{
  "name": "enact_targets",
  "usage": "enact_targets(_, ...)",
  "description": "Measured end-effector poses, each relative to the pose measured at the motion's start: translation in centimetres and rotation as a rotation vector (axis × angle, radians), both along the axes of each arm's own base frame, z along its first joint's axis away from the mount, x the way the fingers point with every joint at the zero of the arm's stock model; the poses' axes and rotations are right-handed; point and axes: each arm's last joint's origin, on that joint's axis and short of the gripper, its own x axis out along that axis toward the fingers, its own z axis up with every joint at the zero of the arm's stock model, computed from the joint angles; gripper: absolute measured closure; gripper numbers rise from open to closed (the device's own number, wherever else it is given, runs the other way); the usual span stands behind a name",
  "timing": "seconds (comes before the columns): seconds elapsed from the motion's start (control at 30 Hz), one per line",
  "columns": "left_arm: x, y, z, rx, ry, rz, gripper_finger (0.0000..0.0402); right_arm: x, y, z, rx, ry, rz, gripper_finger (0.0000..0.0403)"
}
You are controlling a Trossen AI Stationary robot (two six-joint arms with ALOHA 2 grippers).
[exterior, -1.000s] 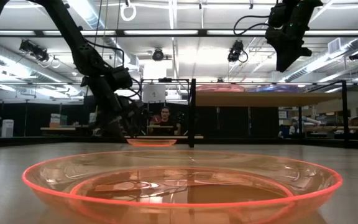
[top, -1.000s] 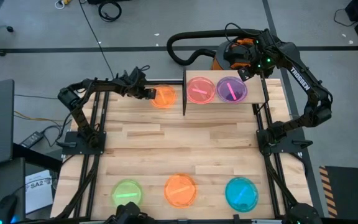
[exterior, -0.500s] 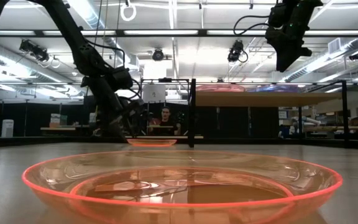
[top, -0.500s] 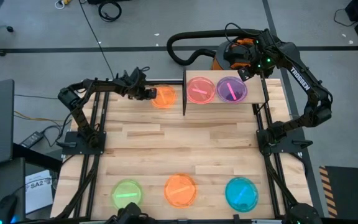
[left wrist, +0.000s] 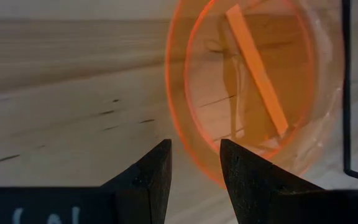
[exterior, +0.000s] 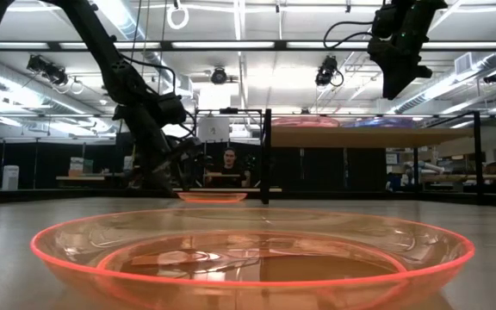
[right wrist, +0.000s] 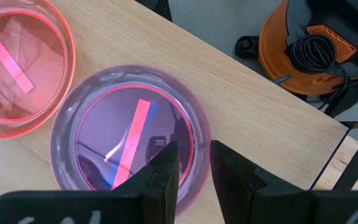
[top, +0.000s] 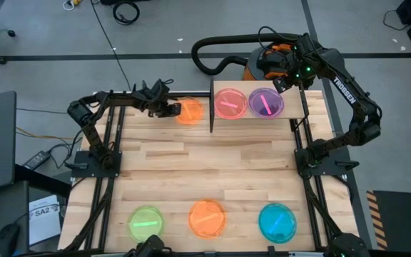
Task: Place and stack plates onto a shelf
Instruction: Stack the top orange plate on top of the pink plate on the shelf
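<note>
While the right gripper hovers with fingers apart over the shelf's purple-looking plate, the left gripper stands apart at the nine o'clock rim of the round translucent orange plastic plate.

Left gripper fingers parted, straddling near rim of orange plate on wooden tabletop.

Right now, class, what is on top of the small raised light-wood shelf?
Two round translucent plastic plates sit side by side on the shelf: a pink plate and a purple-looking plate. Whether either is a stack cannot be told.
</note>
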Motion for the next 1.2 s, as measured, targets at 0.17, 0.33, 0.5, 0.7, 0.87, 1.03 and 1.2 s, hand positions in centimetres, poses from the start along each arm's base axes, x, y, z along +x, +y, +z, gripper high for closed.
enact_targets(0.17, -0.12, -0.12, -0.10, -0.014, 0.015, 0.001, 0.0258, 0.00, 0.00, 0.00, 0.000, 0.000, 0.000, 0.0305)
enact_targets(0.33, -0.03, -0.19, -0.09, -0.013, 0.014, -0.002, 0.0258, 0.00, 0.00, 0.00, 0.000, 0.000, 0.000, 0.0305)
enact_targets(0.5, -0.01, -0.22, -0.09, -0.015, 0.013, 0.000, 0.0258, 0.00, 0.00, 0.00, 0.000, 0.000, 0.000, 0.0305)
enact_targets(0.7, 0.07, -0.13, -0.03, -0.027, -0.004, 0.042, 0.0258, 0.00, 0.00, 0.00, 0.000, 0.000, 0.000, 0.0305)
enact_targets(0.87, 0.22, 0.06, 0.08, -0.028, -0.028, 0.089, 0.0258, 0.00, 0.00, 0.00, 0.000, 0.000, 0.000, 0.0305)
enact_targets(1.03, 0.16, 0.05, 0.06, -0.042, -0.029, 0.108, 0.0258, 0.00, 0.00, 0.00, 0.000, 0.000, 0.000, 0.0305)
enact_targets(1.2, 0.14, 0.08, 0.06, -0.058, -0.036, 0.137, 0.0259, 0.00, 0.00, 0.00, 0.000, 0.000, 0.000, 0.0305)
